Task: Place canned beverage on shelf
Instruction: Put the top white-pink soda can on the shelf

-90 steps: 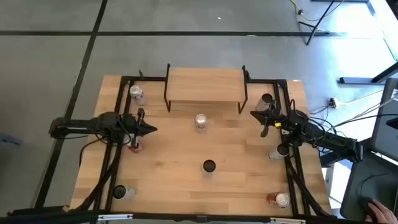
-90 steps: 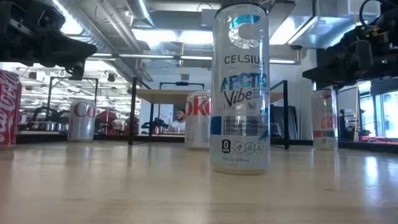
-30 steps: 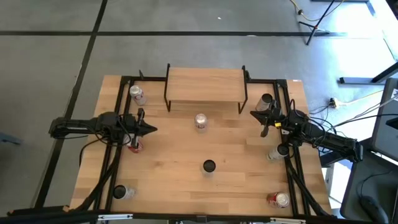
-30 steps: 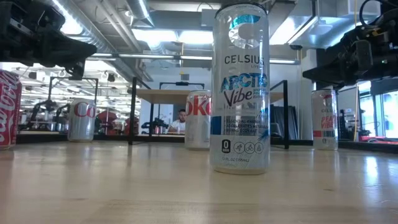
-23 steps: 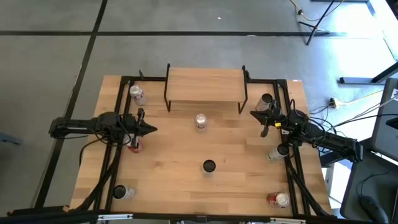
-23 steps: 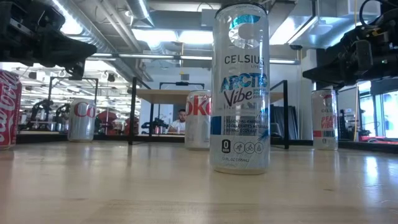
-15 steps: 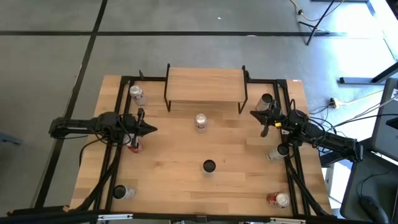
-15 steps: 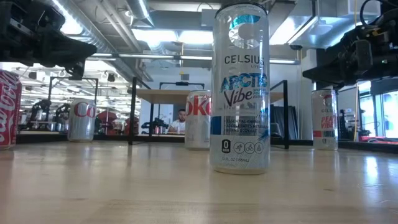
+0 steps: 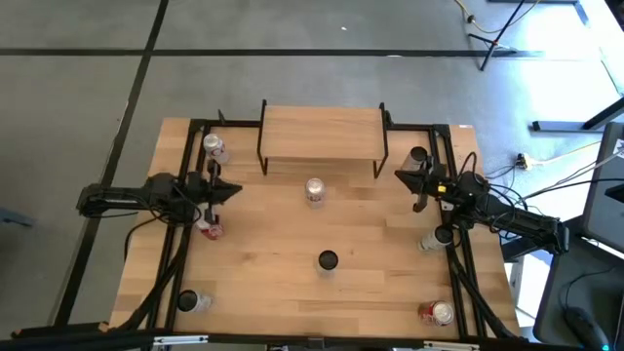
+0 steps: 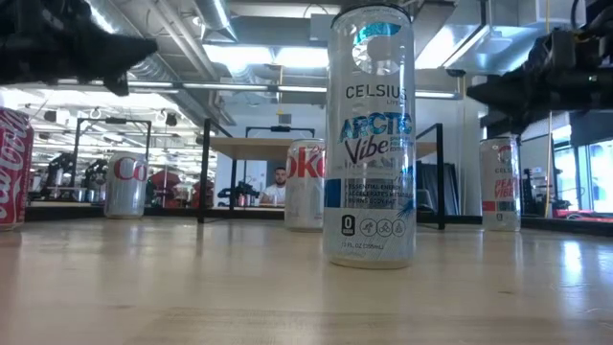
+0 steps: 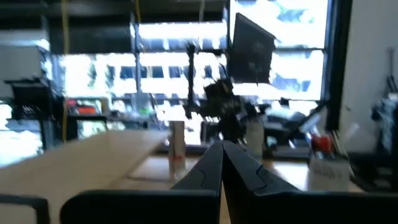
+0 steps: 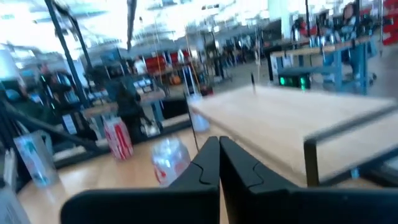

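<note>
A: High view first. The shelf (image 9: 323,132) sits at the far middle of the bench (image 9: 273,292), nothing on top of it. Cans are scattered about; the nearest to the shelf is a silver can (image 9: 314,189) just in front of it, with a dark-topped can (image 9: 328,260) further toward the near edge. The left claw (image 9: 230,189) hangs over the bench's left side, the right claw (image 9: 402,176) over its right; neither has a can.

B: So which step?

A: The start, I'd say: no can grasped yet. Next, one arm must open, come down around a can and lift it onto the shelf.

B: Low view?

A: A tall can (image 10: 371,139) reads "CELSIUS", "ARCTIC Vibe". Behind it the silver one (image 10: 306,184) shows "oke" (Diet Coke, probably). A red can (image 10: 13,168) at the left edge carries Coca-Cola script.

B: Left wrist?

A: Its fingers (image 11: 208,168) meet at the tips, empty.

B: Right wrist?

A: Same: fingers (image 12: 210,163) pressed together, holding nothing, the shelf (image 12: 292,118) ahead.
</note>
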Controlling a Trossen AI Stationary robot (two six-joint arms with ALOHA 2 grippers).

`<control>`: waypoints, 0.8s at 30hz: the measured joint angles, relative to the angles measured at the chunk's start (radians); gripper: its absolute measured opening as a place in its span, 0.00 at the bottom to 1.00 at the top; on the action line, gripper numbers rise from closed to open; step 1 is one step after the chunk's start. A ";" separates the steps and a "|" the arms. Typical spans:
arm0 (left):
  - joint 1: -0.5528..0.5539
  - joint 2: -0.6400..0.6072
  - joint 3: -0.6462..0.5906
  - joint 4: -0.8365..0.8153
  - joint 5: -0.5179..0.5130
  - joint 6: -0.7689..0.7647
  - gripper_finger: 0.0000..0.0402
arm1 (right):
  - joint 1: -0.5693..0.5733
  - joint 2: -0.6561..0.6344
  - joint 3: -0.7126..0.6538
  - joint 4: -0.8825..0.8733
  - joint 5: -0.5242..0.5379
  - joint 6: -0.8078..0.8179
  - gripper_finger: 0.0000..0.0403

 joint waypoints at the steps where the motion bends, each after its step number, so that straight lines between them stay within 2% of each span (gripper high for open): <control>1: 0.000 0.000 0.000 0.025 -0.015 0.000 0.00 | 0.000 0.000 0.000 0.020 0.001 0.011 0.00; 6: 0.006 0.002 0.000 0.136 -0.051 0.048 0.00 | 0.000 0.042 0.055 -0.008 0.073 0.025 0.00; 11: 0.043 0.037 0.001 0.254 -0.053 0.081 0.00 | 0.000 0.168 0.190 -0.110 0.198 -0.026 0.00; 16: 0.082 0.087 0.002 0.352 -0.052 0.107 0.00 | 0.000 0.327 0.394 -0.347 0.381 -0.081 0.00; 24: 0.090 0.151 0.002 0.345 -0.039 0.098 0.00 | 0.000 0.533 0.672 -0.698 0.616 -0.074 0.01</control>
